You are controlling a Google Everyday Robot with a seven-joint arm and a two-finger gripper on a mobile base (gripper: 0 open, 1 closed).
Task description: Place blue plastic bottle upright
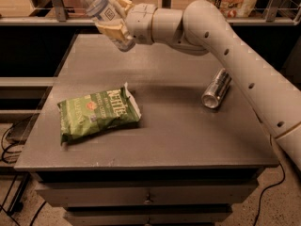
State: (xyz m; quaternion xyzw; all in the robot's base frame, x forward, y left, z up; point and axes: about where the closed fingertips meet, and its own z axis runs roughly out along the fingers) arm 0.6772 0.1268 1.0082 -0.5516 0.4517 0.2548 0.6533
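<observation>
The blue plastic bottle (101, 12) is clear and ribbed, with a white cap at its upper left and a pale label with a dark square logo. My gripper (114, 20) is shut on it and holds it in the air above the table's far left part. The bottle is tilted, cap up and to the left, bottom down and to the right. My white arm reaches in from the right edge across the table's back.
A green chip bag (98, 113) lies on the grey table (169, 140) at the front left. A silver metal can (216, 88) lies on its side at the right, under my arm. Drawers sit below the table front. A shelf rail runs behind.
</observation>
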